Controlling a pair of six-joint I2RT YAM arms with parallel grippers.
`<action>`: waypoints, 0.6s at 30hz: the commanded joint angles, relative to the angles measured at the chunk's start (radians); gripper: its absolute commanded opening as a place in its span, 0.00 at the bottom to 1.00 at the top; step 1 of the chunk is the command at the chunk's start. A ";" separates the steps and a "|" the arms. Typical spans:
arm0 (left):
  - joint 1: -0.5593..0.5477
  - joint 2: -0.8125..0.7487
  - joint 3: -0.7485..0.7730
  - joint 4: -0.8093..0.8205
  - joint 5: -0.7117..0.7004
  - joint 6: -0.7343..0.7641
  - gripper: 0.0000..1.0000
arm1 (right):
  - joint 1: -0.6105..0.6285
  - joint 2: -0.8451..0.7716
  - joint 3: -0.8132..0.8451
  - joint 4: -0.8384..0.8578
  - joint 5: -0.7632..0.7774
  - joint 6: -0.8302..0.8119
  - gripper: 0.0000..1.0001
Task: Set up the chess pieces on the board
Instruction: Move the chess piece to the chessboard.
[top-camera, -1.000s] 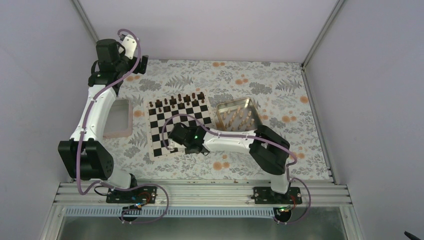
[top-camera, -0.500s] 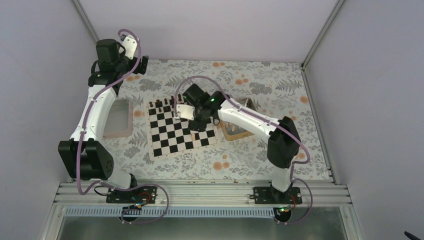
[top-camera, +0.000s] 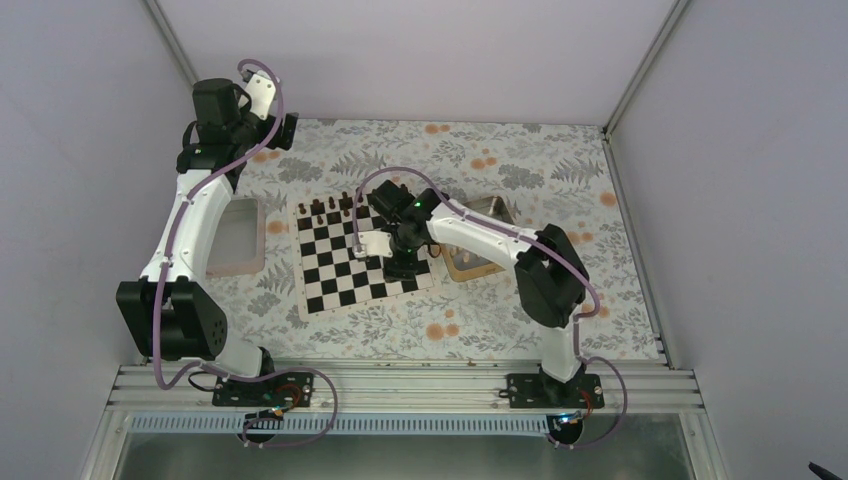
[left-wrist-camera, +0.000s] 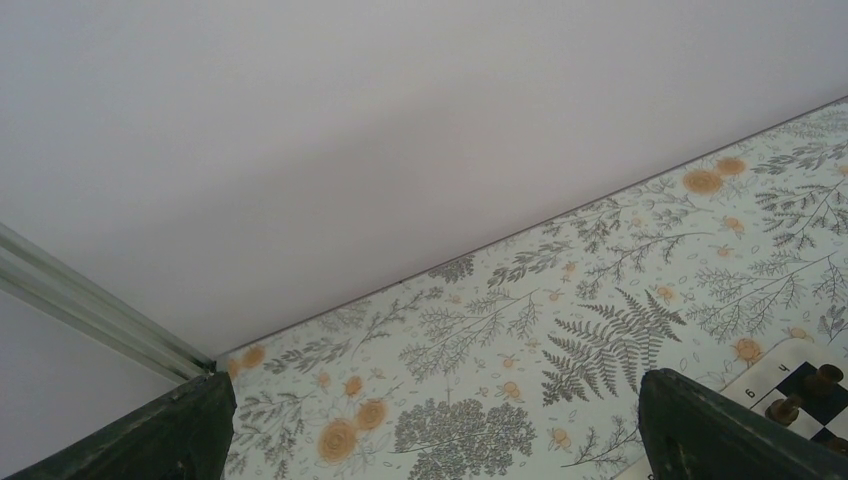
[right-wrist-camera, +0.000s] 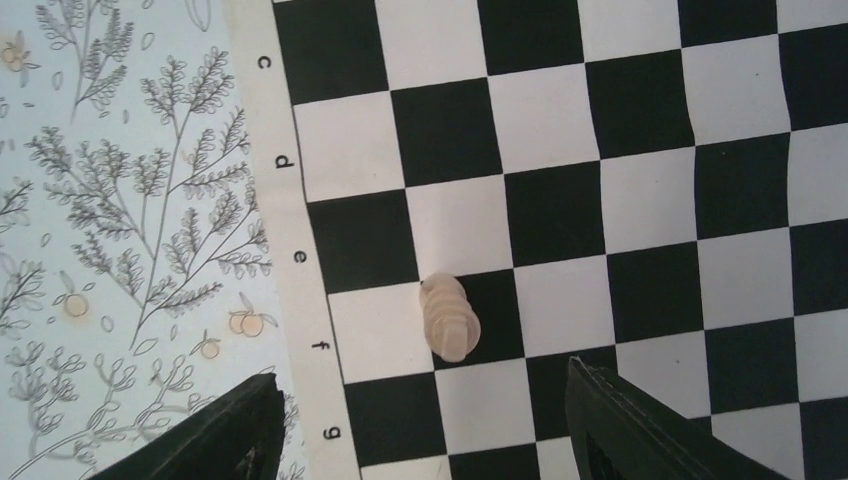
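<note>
A floral cloth (top-camera: 500, 160) covers the table, with the board (top-camera: 325, 285) in the middle and dark pieces (top-camera: 330, 208) along its far edge. The right gripper (right-wrist-camera: 420, 378) hangs over the board with fingers spread wide, holding nothing; one light tan chess piece (right-wrist-camera: 449, 318) sits on the board near the letter f. The left gripper (left-wrist-camera: 437, 383), fingers also far apart, is near the far wall

A light tan chess piece (right-wrist-camera: 450, 318) sits on the board (right-wrist-camera: 640, 200) just ahead of the right gripper (right-wrist-camera: 420, 375), centred between its fingers. It straddles a white and a black square by the cream lettered border and is possibly upright.
</note>
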 joint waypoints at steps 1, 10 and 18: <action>0.002 -0.001 -0.008 0.009 0.013 0.005 1.00 | 0.004 0.032 -0.006 0.058 -0.011 -0.006 0.73; 0.002 -0.002 -0.005 0.006 0.017 0.006 1.00 | 0.003 0.085 0.012 0.060 -0.010 -0.008 0.64; 0.003 -0.009 -0.010 0.002 0.028 0.008 1.00 | 0.003 0.111 0.030 0.052 -0.019 -0.006 0.54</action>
